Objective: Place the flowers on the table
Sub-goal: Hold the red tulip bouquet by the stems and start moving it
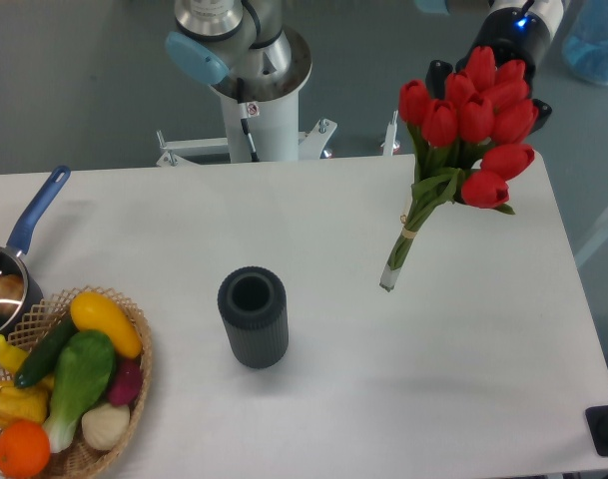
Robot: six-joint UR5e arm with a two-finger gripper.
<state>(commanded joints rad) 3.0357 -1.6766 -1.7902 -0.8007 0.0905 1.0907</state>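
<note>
The claw (486,88) sits behind the red tulip heads at the upper right, its dark fingers (438,72) showing either side of the blooms and clamped on the flowers (463,135). The bunch hangs tilted, its stems slanting down-left, cut ends over the white surface (363,399), right of the dark cylinder (253,316). A wicker basket (139,364) of vegetables sits at the lower left.

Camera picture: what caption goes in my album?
Robot gripper holds red tulip bunch above white table, beside dark ribbed cylinder.
</note>
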